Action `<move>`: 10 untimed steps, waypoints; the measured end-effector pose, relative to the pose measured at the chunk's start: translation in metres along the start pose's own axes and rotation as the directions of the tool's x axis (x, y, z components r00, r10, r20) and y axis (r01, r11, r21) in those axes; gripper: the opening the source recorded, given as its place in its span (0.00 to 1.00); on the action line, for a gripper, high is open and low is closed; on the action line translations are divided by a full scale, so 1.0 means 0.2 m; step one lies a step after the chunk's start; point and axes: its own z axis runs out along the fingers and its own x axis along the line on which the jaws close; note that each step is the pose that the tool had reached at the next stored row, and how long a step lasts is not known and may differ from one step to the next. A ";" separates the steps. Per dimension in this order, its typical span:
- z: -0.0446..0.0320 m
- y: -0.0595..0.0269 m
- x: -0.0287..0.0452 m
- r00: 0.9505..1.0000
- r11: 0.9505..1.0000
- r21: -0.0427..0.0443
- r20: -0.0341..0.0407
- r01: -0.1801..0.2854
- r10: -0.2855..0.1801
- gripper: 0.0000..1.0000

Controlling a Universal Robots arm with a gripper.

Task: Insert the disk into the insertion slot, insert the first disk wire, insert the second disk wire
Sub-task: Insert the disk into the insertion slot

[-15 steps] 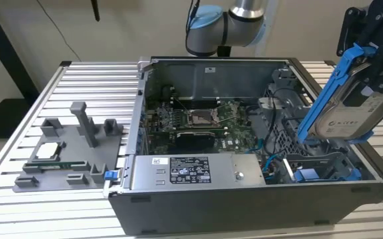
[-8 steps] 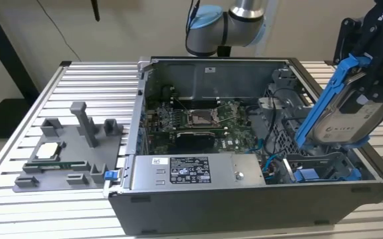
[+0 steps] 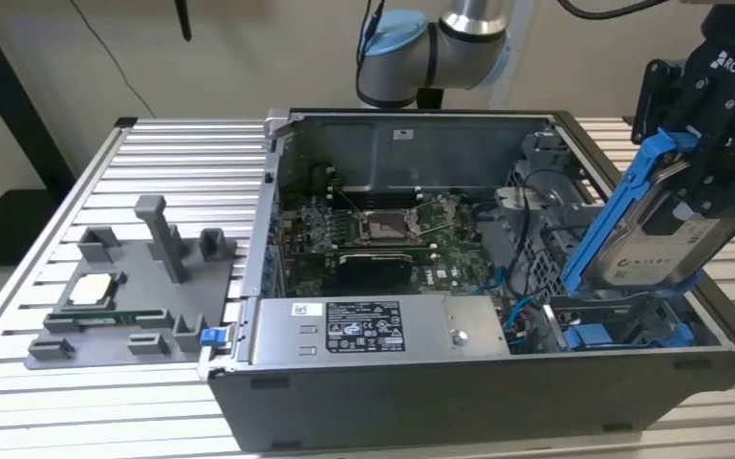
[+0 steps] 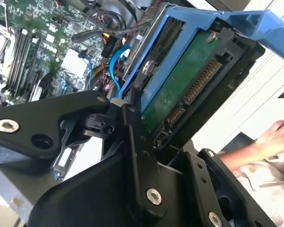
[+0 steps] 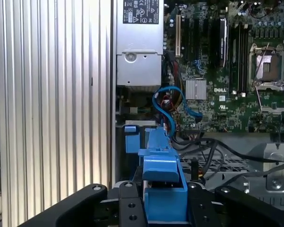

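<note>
Gripping the disk by its blue carrier frame, the hand is closed on it and holds it steeply tilted above the computer case, at the exterior view's right. The carrier's lower end hangs just over the insertion slot in the drive cage and has not entered it. The second wrist view shows the black fingers clamped against the frame, with the green circuit board and connector side of the disk turned toward the camera.

The main risk, as I judge it, is the angle. With the disk this far from level with the bay, a rail could catch on the sheet-metal edge and jam, or twist the carrier within the grip. A second risk is the wiring: blue cables and black wires loop close to the cage mouth, and a descending carrier could pinch or snag them. The plastic frame may also flex under the clamp, so a sideways push could shift the disk between the fingers. The power-supply box lies near, inside the case at its front edge in the exterior view.
</note>
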 end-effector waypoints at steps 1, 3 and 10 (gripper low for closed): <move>0.009 -0.001 0.001 1.000 1.000 0.000 0.000 0.000 0.000 0.00; 0.028 -0.002 0.003 1.000 1.000 0.000 0.000 0.000 0.000 0.00; 0.086 -0.009 0.014 1.000 1.000 0.000 -0.001 0.012 -0.012 0.00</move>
